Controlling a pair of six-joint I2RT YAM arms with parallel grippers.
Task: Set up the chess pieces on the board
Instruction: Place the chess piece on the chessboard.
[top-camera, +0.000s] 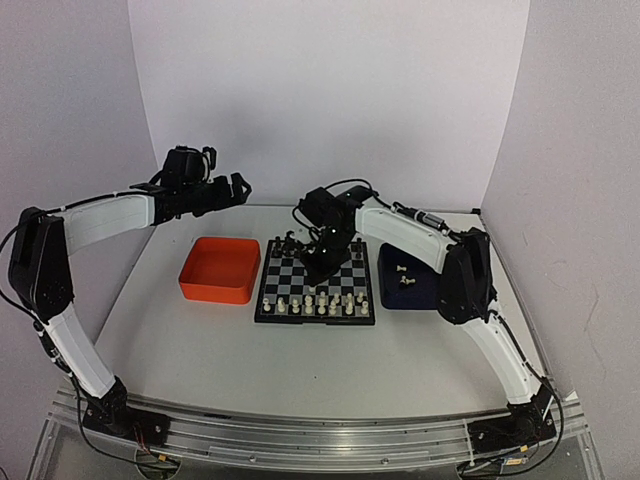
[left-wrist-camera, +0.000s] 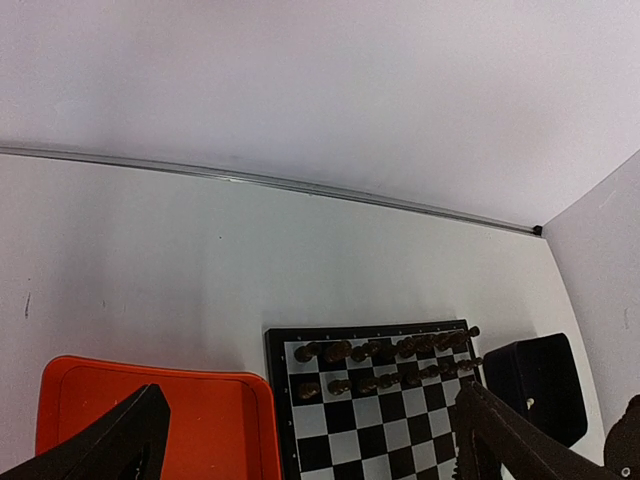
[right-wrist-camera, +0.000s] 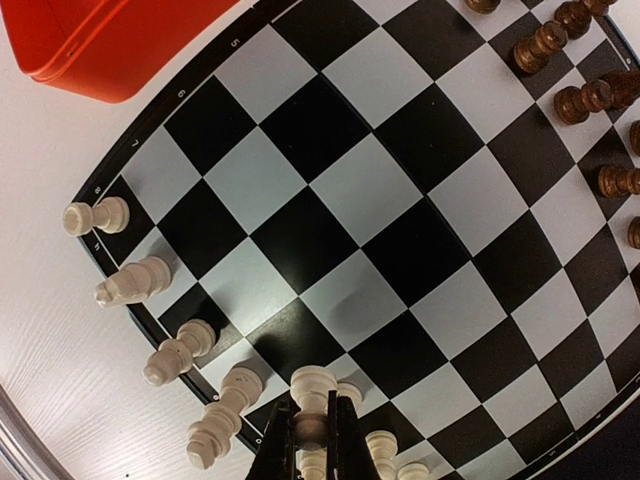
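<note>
The board (top-camera: 290, 272) lies mid-table. Cream-white chess pieces (top-camera: 320, 303) stand in its near rows, black pieces (top-camera: 290, 243) in the far rows. My right gripper (top-camera: 322, 262) hangs over the board, shut on a cream-white pawn (right-wrist-camera: 313, 395), held a little above the squares near the white rows. The right wrist view shows the gripper (right-wrist-camera: 312, 440), the board (right-wrist-camera: 340, 190) and white back-row pieces (right-wrist-camera: 133, 280) along its edge. My left gripper (top-camera: 240, 188) is raised at the back left, open and empty; its fingers (left-wrist-camera: 110, 445) frame the board (left-wrist-camera: 370, 415).
An orange tray (top-camera: 215, 293) sits left of the board, also in the left wrist view (left-wrist-camera: 200, 420). A dark blue tray (top-camera: 420, 298) sits on the right with two loose white pieces (top-camera: 405, 276). White walls enclose the table.
</note>
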